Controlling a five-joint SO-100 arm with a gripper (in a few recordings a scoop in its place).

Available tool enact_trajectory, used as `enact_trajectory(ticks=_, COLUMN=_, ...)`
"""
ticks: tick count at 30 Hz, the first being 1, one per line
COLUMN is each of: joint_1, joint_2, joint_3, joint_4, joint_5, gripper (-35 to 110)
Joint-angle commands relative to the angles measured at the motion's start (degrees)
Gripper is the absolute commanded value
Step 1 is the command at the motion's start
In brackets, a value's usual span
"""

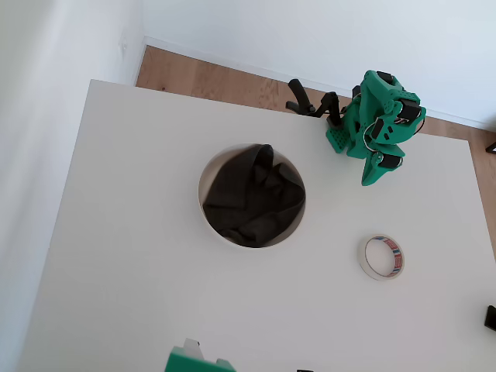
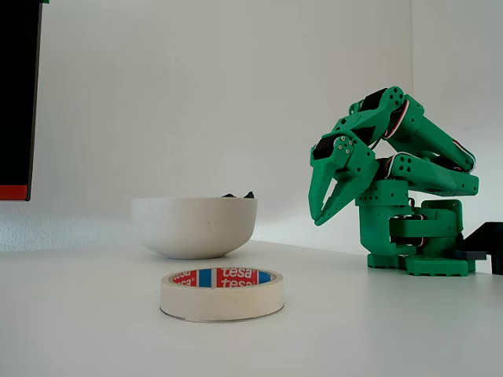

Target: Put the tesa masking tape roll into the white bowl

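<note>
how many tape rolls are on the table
1. The tape roll lies flat on the table, right of the bowl in the overhead view, apart from it. The cloth in the bowl could hide another.

White worktop (image 1: pixel 139 294), filling most of the overhead frame; wooden floor strip (image 1: pixel 225 81) along its upper edge; white wall (image 2: pixel 196 94) behind.

Place: a plain room, home or office; I cannot tell which.
Table (image 1: pixel 139 256): white, mine to work on.
Walls (image 1: pixel 310 31): bare white.
Floor (image 1: pixel 209 81): light wood boards, white skirting.
</note>
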Motion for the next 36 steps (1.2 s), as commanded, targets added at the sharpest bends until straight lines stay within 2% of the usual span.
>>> enact_trajectory(ticks=1, joint_1=0.2, joint_2=0.3, joint_3=0.2, joint_4=0.8, joint_5=-0.3, gripper=-8)
enact_trajectory(ticks=14, joint_1=0.2, joint_2=0.3, joint_3=0.2, joint_4=0.6, joint_5=0.7, gripper=-8)
enact_trajectory(ticks=19, joint_1=3.5, joint_2=-1.0, joint_3=-1.8, joint_4=-4.9, joint_5=-0.4, gripper=-8)
enact_trajectory(ticks=27, joint_1=1.1, joint_2=-38.7, joint_3=-21.0, joint_4=-18.1, joint_5=-1.0, gripper=-8)
enact_trajectory(ticks=31, joint_1=-3.9, joint_2=-52.2, joint_3=-29.2, joint_4=-18.5, joint_5=0.0, gripper=-8)
enact_trajectory(ticks=36, joint_1=-6.9, joint_2=-65.4, joint_3=-35.8, joint_4=-19.5, joint_5=1.3, gripper=6)
